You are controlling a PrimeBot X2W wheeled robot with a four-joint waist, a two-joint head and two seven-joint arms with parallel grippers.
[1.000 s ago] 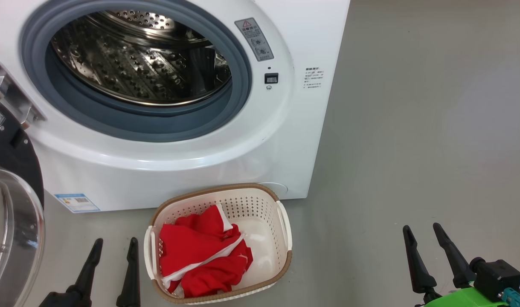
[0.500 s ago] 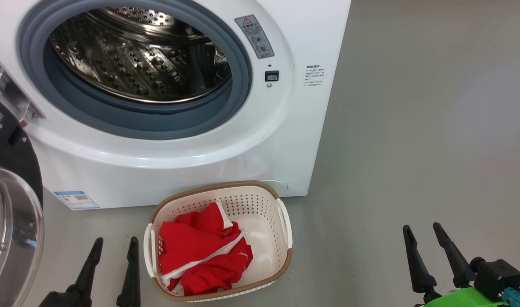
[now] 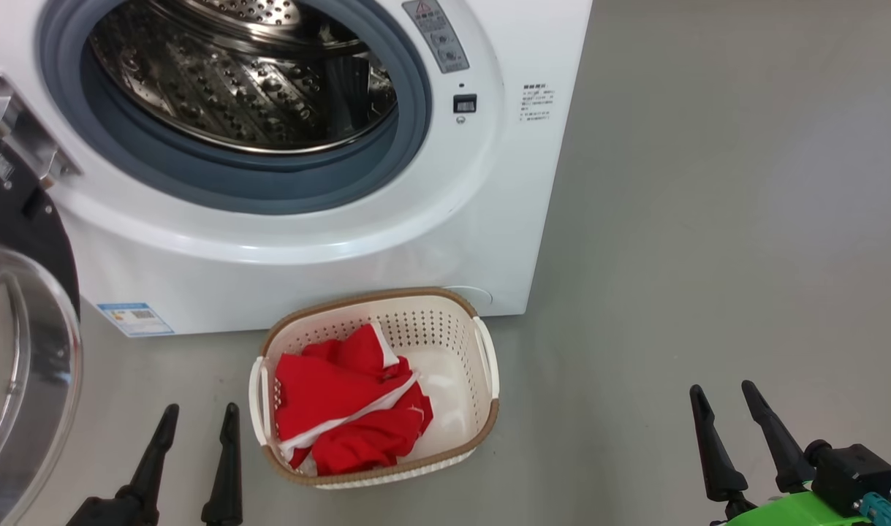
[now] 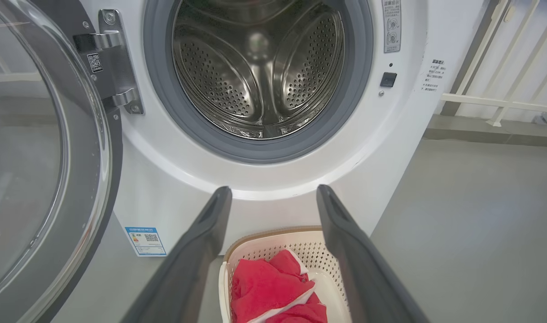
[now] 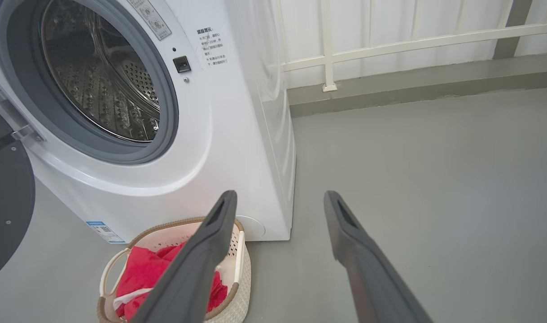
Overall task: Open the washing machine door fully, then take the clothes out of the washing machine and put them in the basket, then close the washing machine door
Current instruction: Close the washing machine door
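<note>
On the white front of the washing machine [image 3: 328, 256], a grey warning sticker [image 3: 436, 29] with a red triangle is fixed beside the grey gasket. Its print cannot be read, nor can the small block of characters [image 3: 536, 102] nearer the machine's right edge. A blue label [image 3: 134, 318] bearing a QR code is stuck at the front's lower left corner, and a further QR sticker [image 4: 95, 63] is seen by the hinge. The washing machine door [image 3: 21, 351] is swung open at the machine's left. The basket [image 3: 430, 332] is set on the smooth grey floor [image 3: 708, 219] just before the machine's base, and the clothes [image 3: 335, 416] are piled inside it. Open floor is left to the machine's right, bounded behind by a white railing [image 5: 390, 40]. The left gripper [image 3: 201, 408] is held before the machine's lower left corner, and the right gripper [image 3: 721, 387] well out past its right side. Both are spread wide, with nothing held.
</note>
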